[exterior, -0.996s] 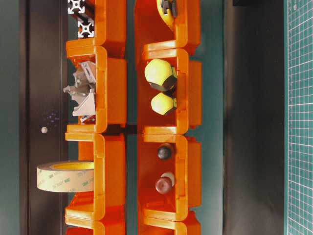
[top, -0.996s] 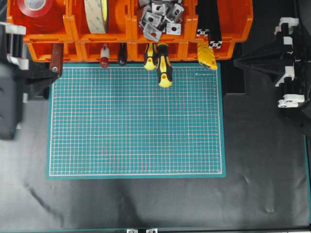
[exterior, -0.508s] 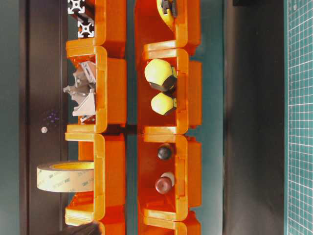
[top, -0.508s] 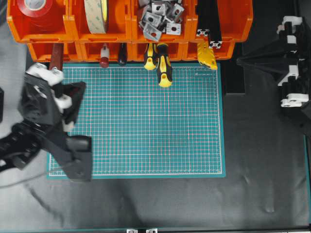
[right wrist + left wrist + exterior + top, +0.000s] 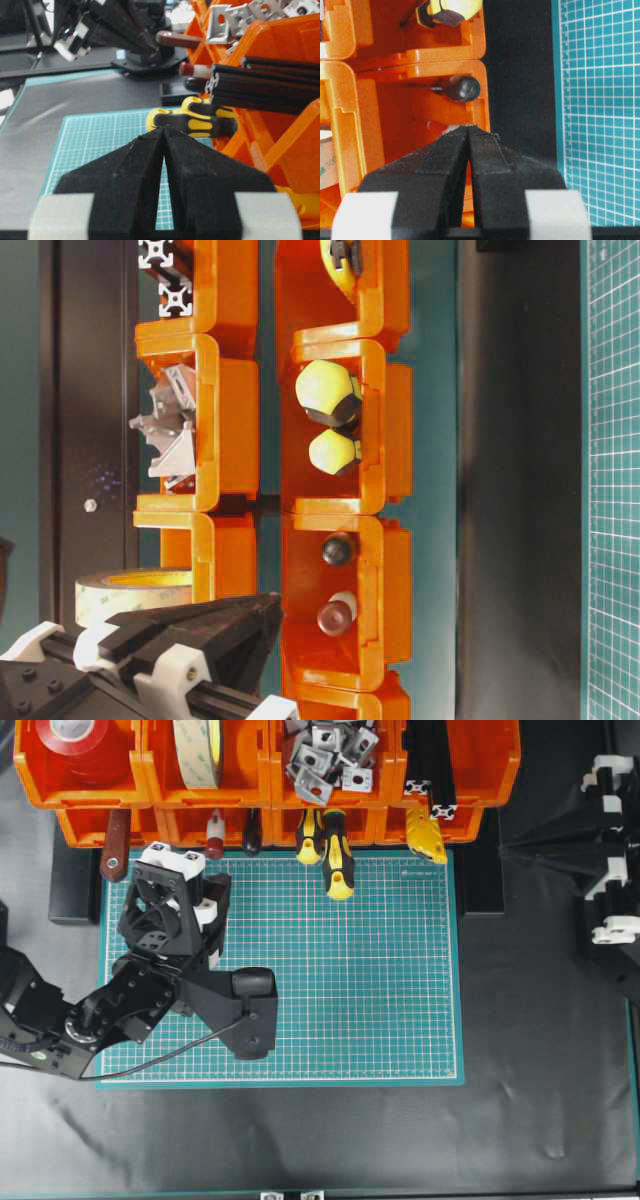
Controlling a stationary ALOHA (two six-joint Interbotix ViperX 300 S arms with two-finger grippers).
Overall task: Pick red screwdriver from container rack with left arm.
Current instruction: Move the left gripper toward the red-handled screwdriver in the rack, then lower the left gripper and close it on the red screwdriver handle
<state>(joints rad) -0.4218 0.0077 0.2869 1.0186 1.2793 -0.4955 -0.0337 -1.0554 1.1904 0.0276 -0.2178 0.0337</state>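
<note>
The left arm (image 5: 150, 1005) reaches over the near-left part of the green cutting mat (image 5: 400, 980), its gripper (image 5: 205, 872) at the mat's far-left corner, pointing toward the container rack (image 5: 265, 775) along the far edge of the tabletop. In the left wrist view the fingers (image 5: 445, 150) are pressed together with only a thin slit between them and nothing held; their tips sit just in front of a lower bin. The red screwdriver (image 5: 214, 835) lies in that lower-tier bin, second from the left edge, its dark red butt poking out over the bin's front toward the mat, just beyond the fingertips; whether they touch cannot be told. Beside it in the same bin lies a black-handled screwdriver (image 5: 251, 832). One bin to the right, two yellow-and-black screwdrivers (image 5: 337, 855) stick out onto the mat. The leftmost lower bin holds a brown-red handle (image 5: 114, 847). The upper tier carries red tape (image 5: 72, 735), a beige tape roll (image 5: 196, 750), metal brackets (image 5: 328, 755) and black aluminium profiles (image 5: 432, 765). The right gripper (image 5: 515, 845) rests off the mat's right edge, its fingers (image 5: 145, 165) closed to a narrow gap, empty
</note>
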